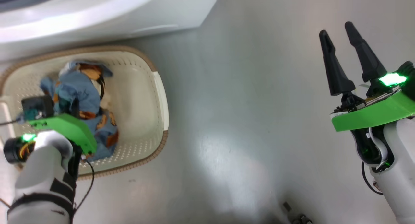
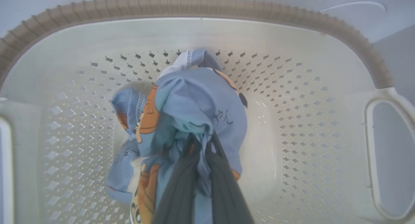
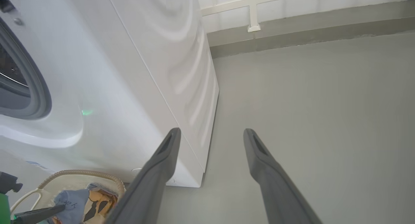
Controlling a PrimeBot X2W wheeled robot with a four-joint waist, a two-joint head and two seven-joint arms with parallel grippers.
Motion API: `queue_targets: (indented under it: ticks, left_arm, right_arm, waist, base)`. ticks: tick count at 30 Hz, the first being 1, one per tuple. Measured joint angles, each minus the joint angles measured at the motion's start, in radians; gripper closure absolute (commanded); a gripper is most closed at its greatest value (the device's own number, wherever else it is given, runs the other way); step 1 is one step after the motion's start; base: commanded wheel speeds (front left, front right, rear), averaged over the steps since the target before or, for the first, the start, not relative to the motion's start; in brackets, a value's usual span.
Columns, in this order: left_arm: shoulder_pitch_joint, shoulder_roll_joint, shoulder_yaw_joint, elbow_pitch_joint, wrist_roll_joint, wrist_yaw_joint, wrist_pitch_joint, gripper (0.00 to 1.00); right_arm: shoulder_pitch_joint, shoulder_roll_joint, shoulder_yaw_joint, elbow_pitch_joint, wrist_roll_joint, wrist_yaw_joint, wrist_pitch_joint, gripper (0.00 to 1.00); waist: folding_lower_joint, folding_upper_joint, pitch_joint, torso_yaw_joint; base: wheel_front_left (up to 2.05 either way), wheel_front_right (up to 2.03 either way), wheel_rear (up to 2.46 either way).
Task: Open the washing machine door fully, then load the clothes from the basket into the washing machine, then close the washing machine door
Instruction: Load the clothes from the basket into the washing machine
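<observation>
Pinching the light blue cartoon-printed clothes [image 2: 194, 97] in the cream perforated plastic basket [image 2: 194, 32], my left end effector [image 2: 201, 139] is clamped on them, ready, I judge, for lifting; my right end effector [image 1: 335, 29] hangs fingers apart, out of the way.

Left gripper [image 2: 201, 139] at eight o'clock, jaws clamped together, wrist angled down — right gripper [image 1: 336, 29] at three o'clock, jaws spread, pointing eleven.
</observation>
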Motion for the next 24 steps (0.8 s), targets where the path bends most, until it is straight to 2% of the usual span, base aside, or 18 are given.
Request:
queue_targets:
  ticks: [13,24]
  left_arm:
    - [0.140,-0.034,-0.049,-0.023,-0.016,-0.019,-0.071,1.00]
    - [0.336,-0.036,-0.075,-0.279,-0.034,-0.020,-0.072,1.00]
  right_arm:
    - [0.108,0.007,0.008,0.047,0.001,0.000,0.000,0.00]
    - [0.232,0.007,-0.005,0.074,0.002,0.000,0.000,0.00]
  waist:
    - [0.0000,0.0001,-0.208,0.020]
    - [0.0000,0.0001,-0.402,0.040]
  base:
    - [0.00,0.00,0.00]
    - [0.00,0.00,0.00]
